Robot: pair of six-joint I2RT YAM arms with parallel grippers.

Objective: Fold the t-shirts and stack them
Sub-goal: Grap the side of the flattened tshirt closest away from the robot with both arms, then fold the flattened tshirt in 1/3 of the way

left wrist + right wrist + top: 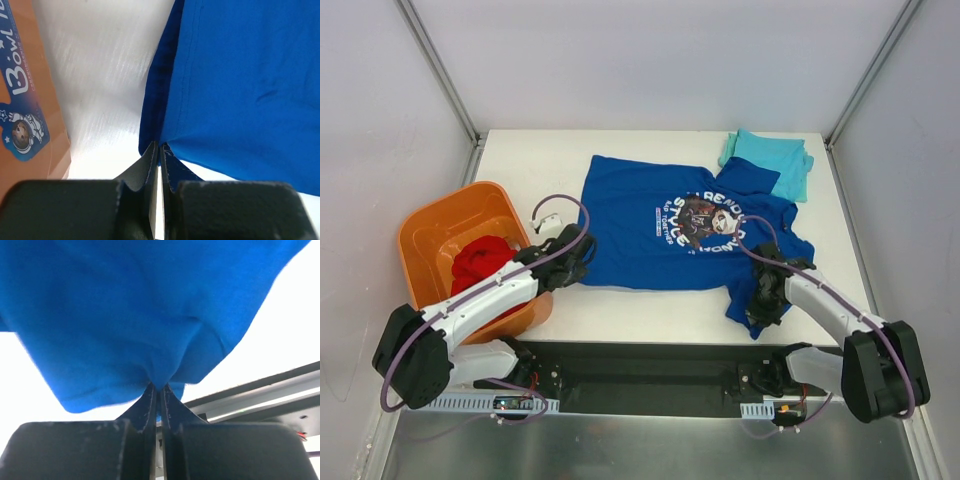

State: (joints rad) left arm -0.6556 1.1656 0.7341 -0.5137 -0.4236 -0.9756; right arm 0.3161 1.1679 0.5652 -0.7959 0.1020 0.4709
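A royal blue t-shirt (660, 225) with a white-lettered chest graphic lies spread across the middle of the table. My left gripper (578, 262) is shut on its near left corner, and the left wrist view shows the blue cloth (240, 85) pinched at the jaw tips (160, 149). At the shirt's near right corner, my right gripper (757, 300) is shut on a bunched fold of blue cloth (140, 315) that hangs from its jaws (160, 388). A folded light teal t-shirt (770, 160) rests at the back right. The red t-shirt (480, 262) lies crumpled in the orange tub.
The orange tub (420, 215) stands at the left edge of the table, close beside my left arm; its labelled wall (25, 100) fills the left of the left wrist view. The black base rail (650, 375) runs along the near edge. Grey walls enclose the table.
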